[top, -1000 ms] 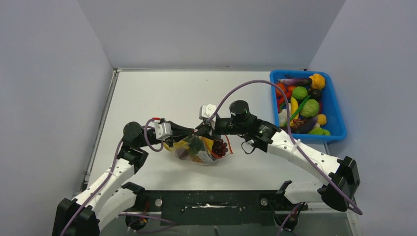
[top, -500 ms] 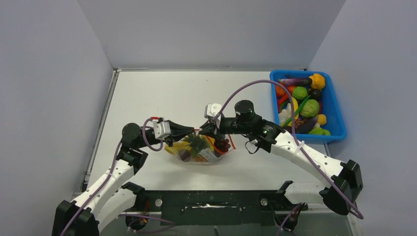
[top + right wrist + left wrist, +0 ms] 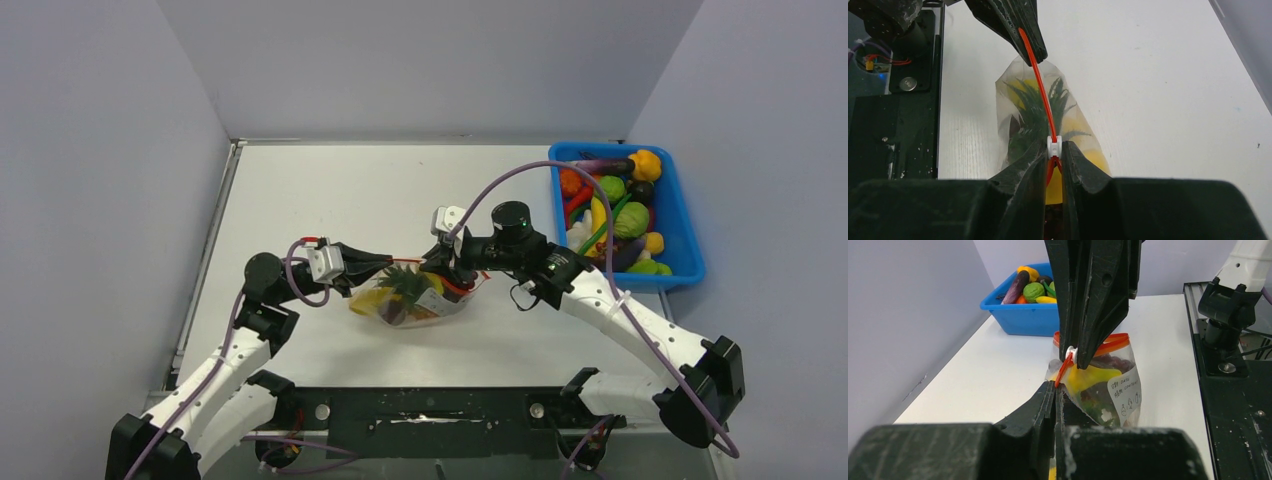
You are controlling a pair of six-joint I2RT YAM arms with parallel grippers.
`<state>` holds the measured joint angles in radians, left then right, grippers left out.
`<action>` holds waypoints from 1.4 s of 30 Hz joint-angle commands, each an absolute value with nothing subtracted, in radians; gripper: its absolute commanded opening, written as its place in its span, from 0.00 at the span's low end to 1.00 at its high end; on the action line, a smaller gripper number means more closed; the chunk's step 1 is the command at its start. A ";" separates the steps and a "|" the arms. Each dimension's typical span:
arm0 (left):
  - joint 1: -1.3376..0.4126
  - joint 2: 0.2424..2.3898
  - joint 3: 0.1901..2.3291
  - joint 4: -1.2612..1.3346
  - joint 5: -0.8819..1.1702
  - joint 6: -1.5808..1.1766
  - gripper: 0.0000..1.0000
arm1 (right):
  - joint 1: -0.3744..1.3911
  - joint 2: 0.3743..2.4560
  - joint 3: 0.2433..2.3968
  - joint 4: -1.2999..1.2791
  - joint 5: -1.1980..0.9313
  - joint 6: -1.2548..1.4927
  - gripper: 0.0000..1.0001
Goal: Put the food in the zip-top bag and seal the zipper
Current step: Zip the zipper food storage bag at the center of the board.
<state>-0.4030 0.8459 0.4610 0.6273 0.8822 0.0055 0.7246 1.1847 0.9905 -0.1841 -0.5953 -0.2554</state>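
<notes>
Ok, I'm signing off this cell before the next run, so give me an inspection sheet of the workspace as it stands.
Surface: white table, a few faint specks.
Job's things: zip-top bag held by its mouth at front centre, food inside; red zipper stretched between the claws.
Clutter: blue bin of toy produce at the right edge.
Grippers: left claw shut on the zipper's end; right claw shut on the zipper at its white slider.
Cables: purple cables loop over both arms, clear of the bag.
Surroundings: plain grey walls; nothing else seen.
</notes>
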 commanded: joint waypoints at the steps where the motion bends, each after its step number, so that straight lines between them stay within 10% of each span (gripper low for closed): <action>1: -0.382 0.806 0.489 0.695 0.833 -0.014 0.00 | 0.685 1.149 0.990 -0.248 -0.549 -0.287 0.00; 29: -0.395 0.978 0.532 0.778 1.004 -0.088 0.25 | 0.691 1.166 1.012 -0.201 -0.640 -0.276 0.00; 39: -0.440 1.057 0.542 0.888 1.019 -0.144 0.22 | 0.696 1.177 1.014 -0.204 -0.646 -0.275 0.00; 42: -0.442 1.053 0.540 0.888 1.020 -0.144 0.01 | 0.697 1.178 1.010 -0.206 -0.647 -0.275 0.00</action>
<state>-0.4339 1.0607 0.4953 0.8101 1.0031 -0.1303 0.6888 1.1870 0.9897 -0.2924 -0.6170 -0.2779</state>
